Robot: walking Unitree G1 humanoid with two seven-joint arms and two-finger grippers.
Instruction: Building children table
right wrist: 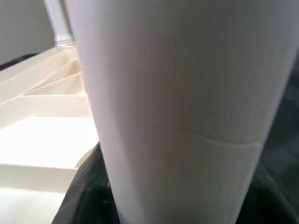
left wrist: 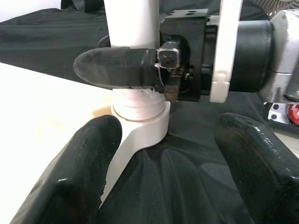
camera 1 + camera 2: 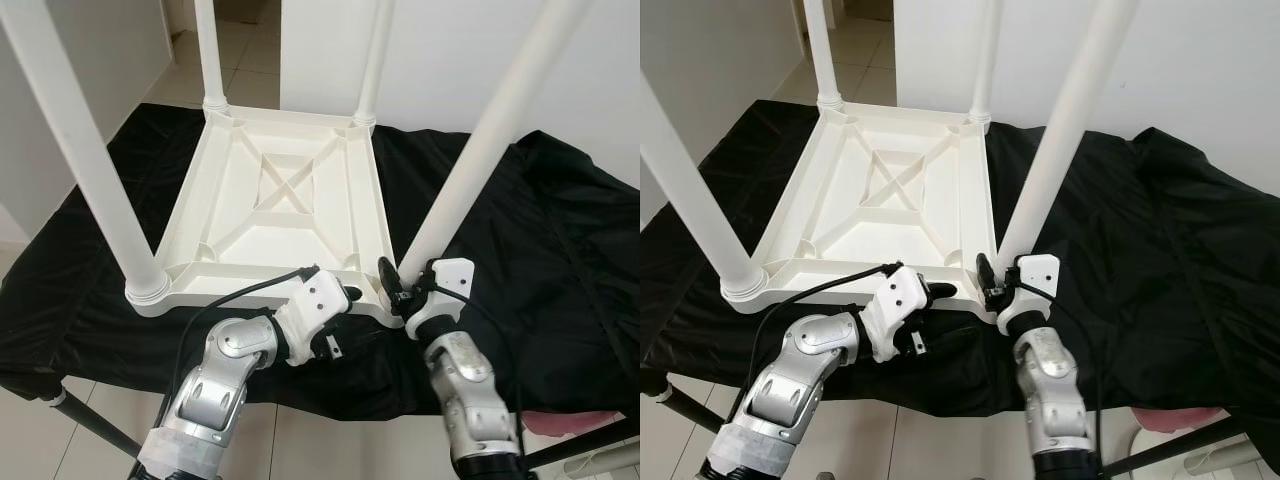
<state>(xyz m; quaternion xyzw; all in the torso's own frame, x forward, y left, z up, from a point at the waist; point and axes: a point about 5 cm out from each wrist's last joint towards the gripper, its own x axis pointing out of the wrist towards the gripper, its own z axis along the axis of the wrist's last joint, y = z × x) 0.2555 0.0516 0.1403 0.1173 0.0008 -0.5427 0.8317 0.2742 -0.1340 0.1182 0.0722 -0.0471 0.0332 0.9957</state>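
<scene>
White plastic children's table (image 3: 280,200) upside down on black-draped worktop (image 3: 520,240), ribbed underside with X brace facing up, four white round legs (image 3: 480,150) standing upright in corner sockets, near-right leg base clasped by right tool (image 3: 395,285)

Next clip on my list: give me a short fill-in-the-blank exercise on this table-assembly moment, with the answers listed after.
1. The white table top lies upside down on a ____ cloth.
2. The number of legs standing up from the table top is ____.
3. The right end effector is closed around the base of the near right ____.
4. The left end effector sits at the table top's near edge with its fingers ____.

Answers: black; four; leg; open
</scene>
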